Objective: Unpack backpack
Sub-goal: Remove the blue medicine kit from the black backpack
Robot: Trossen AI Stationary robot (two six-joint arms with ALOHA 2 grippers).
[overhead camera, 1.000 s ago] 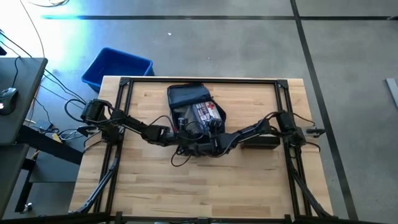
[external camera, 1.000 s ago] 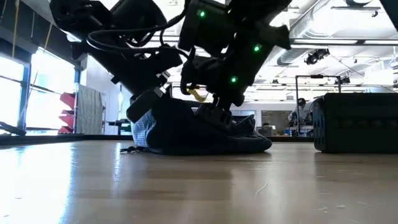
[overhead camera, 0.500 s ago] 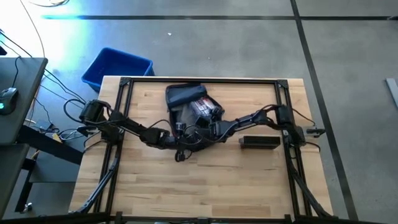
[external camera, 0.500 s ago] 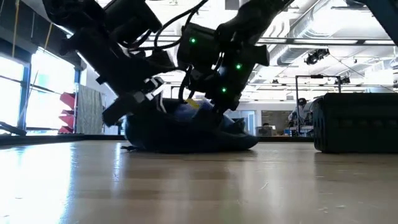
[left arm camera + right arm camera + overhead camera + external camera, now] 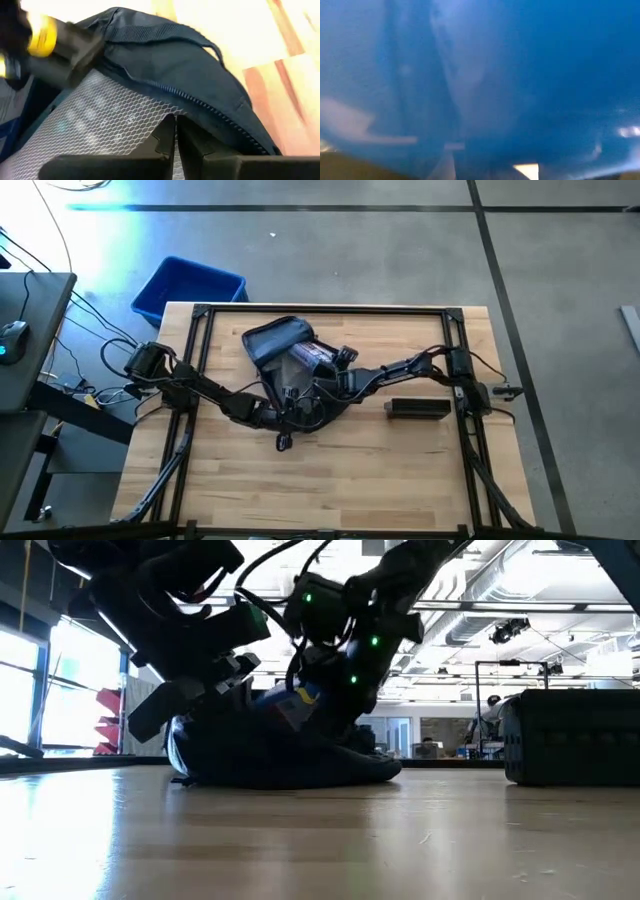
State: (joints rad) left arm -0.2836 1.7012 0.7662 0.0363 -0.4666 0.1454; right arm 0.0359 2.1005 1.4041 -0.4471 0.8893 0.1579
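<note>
The dark navy backpack (image 5: 272,340) lies on its side on the far middle of the table, mouth open, with packaged items (image 5: 314,355) showing inside. In the low view the backpack (image 5: 280,752) rests as a floppy heap on the wood. My left gripper (image 5: 175,131) is shut at the backpack's near edge (image 5: 283,406), beside the zipper (image 5: 200,102). My right arm reaches from the table's right into the open mouth (image 5: 332,372). Its own wrist view shows only a blue blur. A black and yellow part (image 5: 47,42) lies over the fabric. My left gripper pinches the backpack where grey mesh (image 5: 142,131) meets the zippered navy edge (image 5: 186,116), between the two shut fingers. The fingers lie low over the table, coming from its near left side. The bag's body rests on the table; how many layers are held does not show.
A black box (image 5: 418,409) lies on the table's right part, seen large in the low view (image 5: 575,735). A bright blue bin (image 5: 188,288) stands on the floor beyond the far left corner. A dark strap end (image 5: 284,442) trails toward the near side. The near half of the table is bare wood (image 5: 330,490).
The backpack has slid and turned toward the table's left, its flap swinging left. My left gripper has drawn back toward the near left with the bag's edge. My right gripper has moved toward the far side, into the bag's mouth.
</note>
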